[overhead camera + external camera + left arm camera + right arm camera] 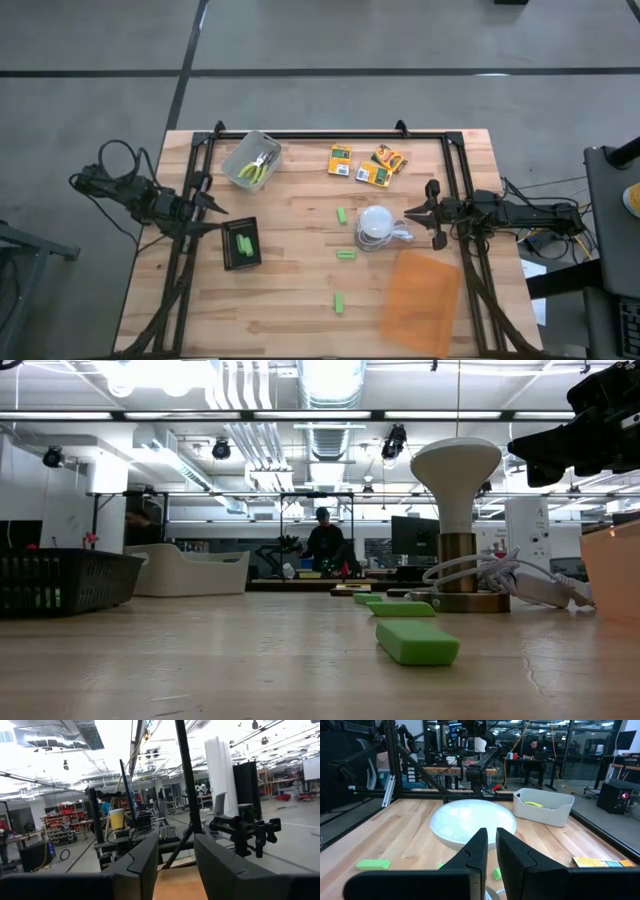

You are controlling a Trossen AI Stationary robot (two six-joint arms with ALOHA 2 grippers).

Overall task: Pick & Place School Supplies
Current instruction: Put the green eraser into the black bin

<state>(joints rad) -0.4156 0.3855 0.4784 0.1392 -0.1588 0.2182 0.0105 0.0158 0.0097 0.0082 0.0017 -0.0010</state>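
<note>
Nearest you, a green stick point(417, 641) lies flat; your right gripper point(433, 213), jaws nearly pressed together, hovers beside the lamp point(376, 226); left gripper point(210, 209) spread, empty.

A black tray point(240, 246) is seen lying on the wooden surface point(290, 310), towards its left side. A white lamp point(376, 226) with a brass-coloured stem is stood near the middle, its white cable point(401, 236) coiled just beside the base. A translucent orange bin point(422, 301) is stood at the near right corner. A pale grey bin point(251, 160) is placed at the far left. A black frame point(330, 134) is fitted along the far edge. In the room beyond, a person point(322, 541) is seen at a desk.
</note>
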